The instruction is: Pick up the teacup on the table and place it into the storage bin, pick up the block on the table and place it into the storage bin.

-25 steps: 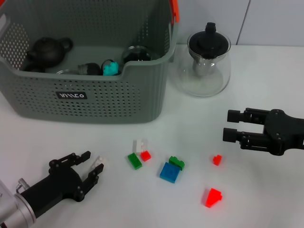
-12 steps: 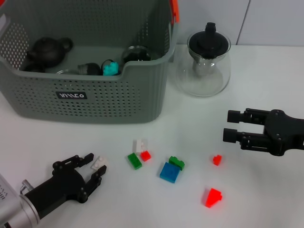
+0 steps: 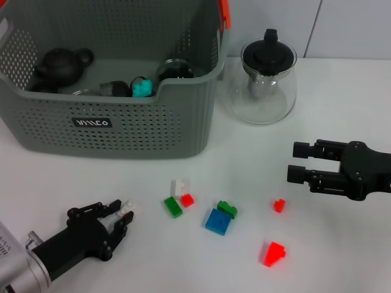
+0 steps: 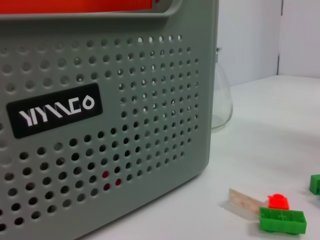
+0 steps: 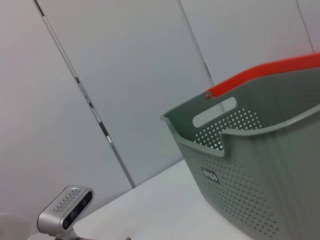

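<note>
The grey perforated storage bin point(image 3: 140, 125) with a black label point(image 3: 92, 122) and an orange-red handle point(image 3: 225, 12) stands at the back left. No teacup shows on the table. Several small blocks lie in front of the bin: white point(image 3: 179, 186), red point(image 3: 187, 199), green point(image 3: 173, 206) and blue point(image 3: 217, 221). My left gripper point(image 3: 120, 215) is low at the front left and open, with a small white block point(image 3: 127, 211) at its fingertips. My right gripper point(image 3: 297, 161) hovers at the right, open and empty. The left wrist view shows the bin wall point(image 4: 130, 125) and the green block point(image 4: 282, 220).
A glass teapot point(image 3: 267, 82) with a black lid stands right of the bin. Inside the bin lie a dark teapot point(image 3: 61, 64), a teal piece point(image 3: 142, 87) and a glass item point(image 3: 177, 68). Two red blocks point(image 3: 279, 205) point(image 3: 274, 253) lie near the right gripper.
My left gripper has dropped slightly toward the table's near edge, and its fingertips now sit around the small white block. The right arm has not moved.
</note>
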Robot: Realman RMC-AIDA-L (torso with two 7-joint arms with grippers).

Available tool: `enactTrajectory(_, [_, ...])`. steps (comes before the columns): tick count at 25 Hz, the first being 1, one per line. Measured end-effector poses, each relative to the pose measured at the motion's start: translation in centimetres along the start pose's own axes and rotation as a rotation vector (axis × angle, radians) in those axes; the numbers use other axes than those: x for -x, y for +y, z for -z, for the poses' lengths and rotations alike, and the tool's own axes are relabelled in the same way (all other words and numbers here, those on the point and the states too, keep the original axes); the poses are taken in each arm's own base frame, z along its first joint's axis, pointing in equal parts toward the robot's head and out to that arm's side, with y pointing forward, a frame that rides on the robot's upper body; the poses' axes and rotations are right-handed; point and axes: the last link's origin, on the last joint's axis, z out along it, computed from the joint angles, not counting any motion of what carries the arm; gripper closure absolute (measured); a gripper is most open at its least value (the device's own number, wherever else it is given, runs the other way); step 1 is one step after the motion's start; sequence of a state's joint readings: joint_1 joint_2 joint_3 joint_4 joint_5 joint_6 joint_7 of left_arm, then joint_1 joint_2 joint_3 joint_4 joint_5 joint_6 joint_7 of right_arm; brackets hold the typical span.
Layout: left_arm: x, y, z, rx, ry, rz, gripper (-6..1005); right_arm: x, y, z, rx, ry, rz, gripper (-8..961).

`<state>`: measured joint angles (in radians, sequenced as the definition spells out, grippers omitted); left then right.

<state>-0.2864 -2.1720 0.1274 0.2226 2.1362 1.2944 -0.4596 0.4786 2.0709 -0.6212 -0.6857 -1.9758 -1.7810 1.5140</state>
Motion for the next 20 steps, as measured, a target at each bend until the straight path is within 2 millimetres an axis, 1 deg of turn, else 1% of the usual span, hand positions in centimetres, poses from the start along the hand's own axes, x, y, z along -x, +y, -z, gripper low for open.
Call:
enactTrajectory(4, [0.0,-0.2,0.1,-0.003,-0.001,-0.002,688,0.0,0.0,0.0,0.0,0.0,0.0,222])
enactTrajectory(9, [-0.2,-0.4,0.3,-0.004,0.009,0.03,814,0.1,0.0,-0.1,0.003,0.0,0.003,222])
enactTrajectory(14, [-1.5,-1.0,1.9,0.007,0.098,0.086,800,0.3,0.0,-0.1,0.008,0.001,0.005,222])
enactTrajectory(17, [-3.4,-2.1,3.4,0.056,0.185,0.159,792,0.3,0.0,-0.1,0.008,0.001,0.005,222])
enactTrajectory(20, [-6.7,-3.7,5.3,0.135,0.337,0.207,784,0.3,0.0,-0.1,0.008,0.001,0.004,221])
